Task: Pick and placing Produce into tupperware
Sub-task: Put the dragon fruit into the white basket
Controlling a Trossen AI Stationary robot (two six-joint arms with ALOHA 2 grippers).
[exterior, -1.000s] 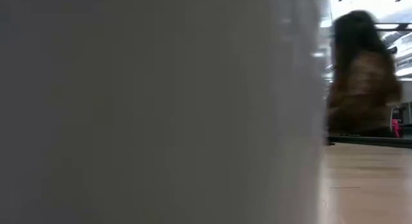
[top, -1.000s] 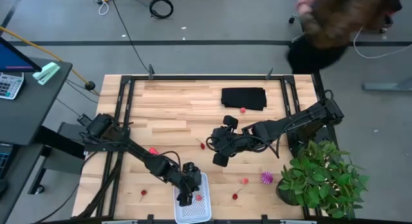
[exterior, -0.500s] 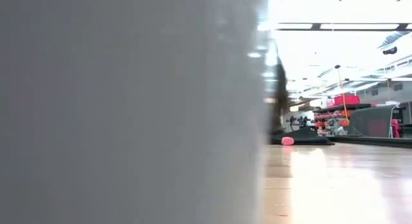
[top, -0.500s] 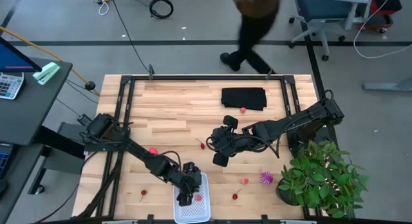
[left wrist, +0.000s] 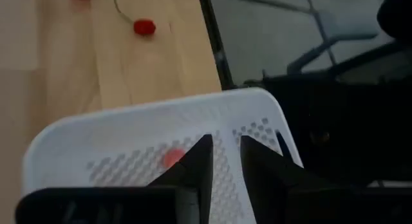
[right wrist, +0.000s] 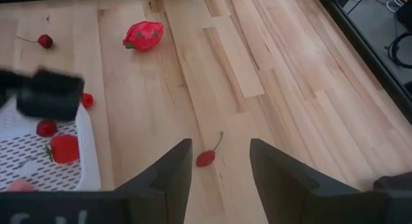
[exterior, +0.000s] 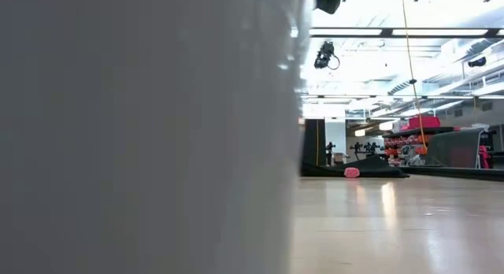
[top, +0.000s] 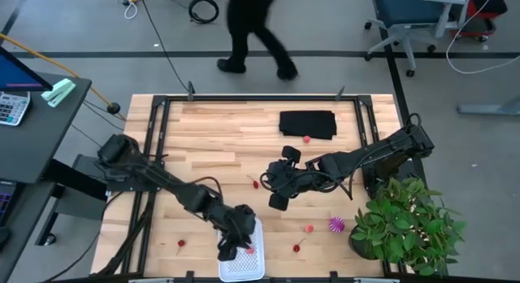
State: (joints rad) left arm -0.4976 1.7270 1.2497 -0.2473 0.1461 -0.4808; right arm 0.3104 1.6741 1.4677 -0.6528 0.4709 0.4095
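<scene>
The white tupperware (top: 244,259) sits at the table's near edge, and its wall (exterior: 142,132) fills the left of the low view. It holds several red pieces (right wrist: 64,149). My left gripper (left wrist: 224,161) is lifting above its left part (top: 231,244), fingers a little open over the mesh bottom, beside a red piece (left wrist: 172,158). My right gripper (right wrist: 219,153) hovers open at mid-table (top: 276,195), above a cherry (right wrist: 206,158). The larger red-pink piece (right wrist: 143,35) and the spiky purple piece (top: 336,225) lie on the table. My left gripper rises up out of the tupperware, slanting down toward the mesh bottom (left wrist: 244,130). Whether its fingertips touch the bottom or the wall, I cannot tell.
A black folded cloth (top: 308,124) lies near the far edge with a red piece (top: 306,139) beside it. A green potted plant (top: 406,222) stands at the right near corner. Small red pieces (top: 180,243) (top: 309,228) lie near the front. A person (top: 252,31) walks beyond the far edge.
My left gripper has risen, staying over the tupperware. In the low view the tupperware's wall has drawn toward the left, so the container has slid slightly that way. The person has walked leftward behind the table.
</scene>
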